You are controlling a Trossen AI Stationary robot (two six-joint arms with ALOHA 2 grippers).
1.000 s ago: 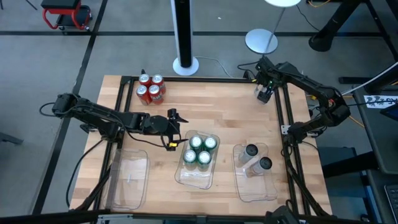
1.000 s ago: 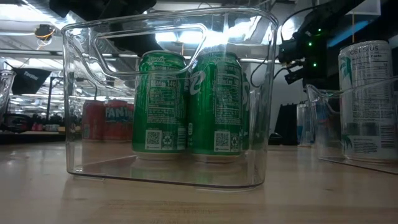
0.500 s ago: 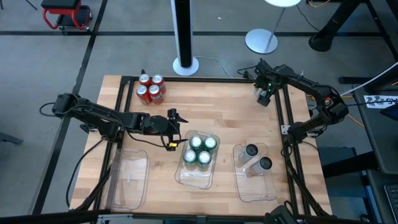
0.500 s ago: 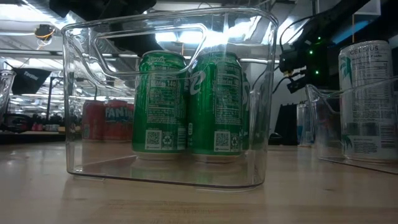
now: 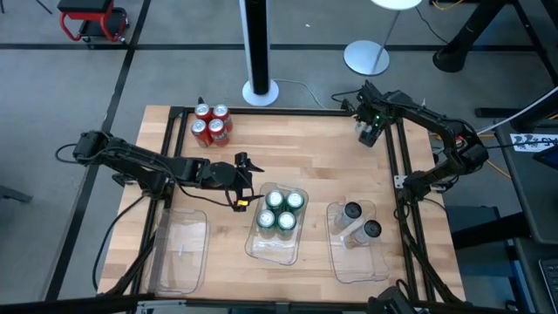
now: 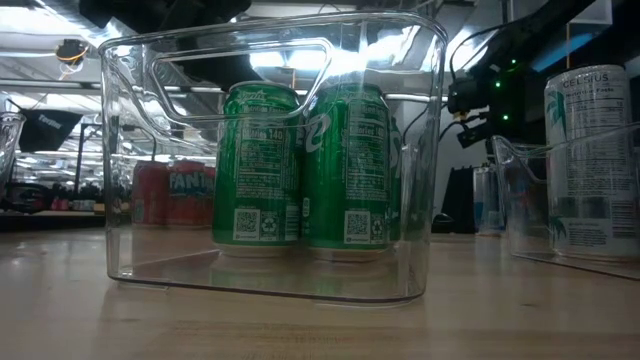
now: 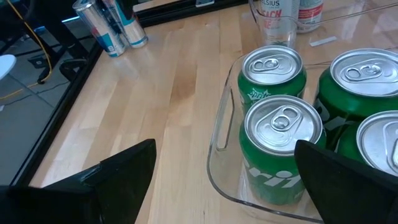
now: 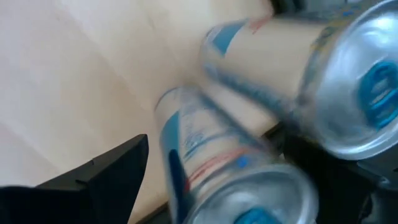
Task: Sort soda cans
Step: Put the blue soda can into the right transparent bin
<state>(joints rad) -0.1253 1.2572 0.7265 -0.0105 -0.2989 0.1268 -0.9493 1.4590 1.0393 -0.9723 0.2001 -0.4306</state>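
Four red cans [image 5: 211, 124] stand on the table near its far left. Four green cans [image 5: 280, 212] stand in the middle clear tray, and the left wrist view shows them close up [image 7: 283, 134]. Two silver-grey cans [image 5: 362, 220] stand in the right tray. Two more silver cans [image 8: 249, 168] stand at the far right corner. My right gripper [image 5: 369, 129] hangs open over them, with one finger on each side of the nearer can. My left gripper [image 5: 243, 180] waits open just left of the green cans' tray. My right gripper [image 8: 217, 186] comes from above with one finger [image 8: 99, 180] on either side of the nearer silver can, near its top. The picture is blurred, so I cannot tell whether the fingers touch it. The can stands upright on the table.
An empty clear tray [image 5: 180, 249] lies at the near left. The black frame rail [image 5: 394, 148] runs along the table's right edge, close to the right gripper. Bare wood lies between the red cans and the far right corner.
My right gripper has come down a little over the silver cans at the far right corner. My left arm and all the cans in the trays have kept still.
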